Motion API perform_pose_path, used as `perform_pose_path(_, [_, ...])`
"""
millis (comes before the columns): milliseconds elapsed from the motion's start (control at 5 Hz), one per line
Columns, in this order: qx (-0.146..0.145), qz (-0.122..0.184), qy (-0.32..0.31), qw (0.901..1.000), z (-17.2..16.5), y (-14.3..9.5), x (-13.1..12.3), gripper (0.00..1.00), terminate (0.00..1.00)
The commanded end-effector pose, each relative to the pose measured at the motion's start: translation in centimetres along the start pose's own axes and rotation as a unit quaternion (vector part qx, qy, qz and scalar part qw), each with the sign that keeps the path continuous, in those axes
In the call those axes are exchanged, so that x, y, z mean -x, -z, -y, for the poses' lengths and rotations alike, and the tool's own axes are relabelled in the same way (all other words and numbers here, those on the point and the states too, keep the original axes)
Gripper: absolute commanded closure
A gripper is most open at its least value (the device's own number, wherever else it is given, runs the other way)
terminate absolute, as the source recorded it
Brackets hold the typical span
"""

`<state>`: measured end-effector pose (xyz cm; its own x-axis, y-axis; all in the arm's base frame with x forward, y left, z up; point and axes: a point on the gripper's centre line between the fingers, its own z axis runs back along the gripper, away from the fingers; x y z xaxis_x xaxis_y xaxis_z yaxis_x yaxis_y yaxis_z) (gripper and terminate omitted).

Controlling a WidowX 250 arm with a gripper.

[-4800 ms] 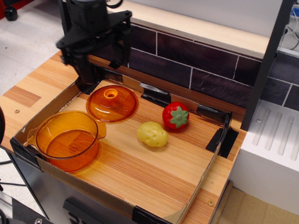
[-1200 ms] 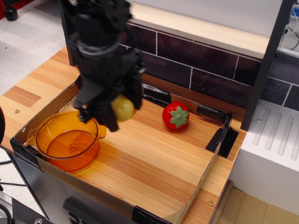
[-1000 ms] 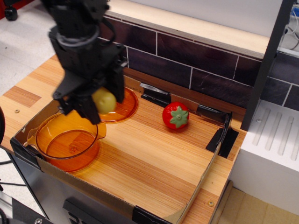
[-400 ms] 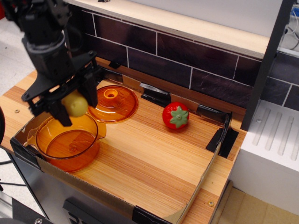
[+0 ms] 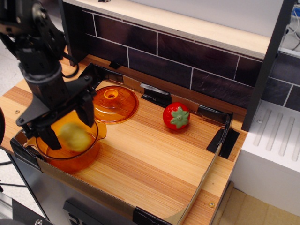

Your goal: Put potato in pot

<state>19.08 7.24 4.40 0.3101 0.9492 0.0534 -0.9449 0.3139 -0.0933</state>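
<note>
The pale yellow potato (image 5: 74,136) shows as a blur inside the mouth of the amber see-through pot (image 5: 65,160), at the front left of the tray. It is below the fingertips and apart from them. My black gripper (image 5: 69,127) hangs right over the pot with its jaws spread wide; one finger (image 5: 49,138) is at the pot's left side and the other is near its far rim. The gripper is sharp while the potato is smeared, so the potato is moving on its own.
The flat orange lid (image 5: 116,104) with a knob lies just behind the pot. A red toy strawberry (image 5: 176,116) stands near the tray's back rim, right of centre. A cardboard rim (image 5: 204,177) edges the wooden tray. A dark tiled wall rises behind, and a white block stands at the right.
The gripper carried the potato from mid-tray leftward to above the pot. Since 0.4 s ago the jaws have spread and the potato has dropped out of them into the pot's mouth.
</note>
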Motion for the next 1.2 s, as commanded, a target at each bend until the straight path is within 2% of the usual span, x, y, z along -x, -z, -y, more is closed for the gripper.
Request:
perform_pose_path(0, [0.037,0.023,-0.015,0.9989,2.7,-2.5,0.1,0.0,0.0])
perform_pose_path(400, [0.054,-0.013,-0.029,0.998,6.9,-8.1,0.8,0.0,0.0])
perform_pose_path(600, [0.043,-0.013,-0.041,0.9982,7.8,-9.7,1.3,0.0,0.0])
perform_pose_path(800, [0.043,-0.013,-0.041,0.9982,7.8,-9.7,1.3,0.0,0.0])
perform_pose_path(1000, [0.043,-0.013,-0.041,0.9982,7.8,-9.7,1.3,0.0,1.0])
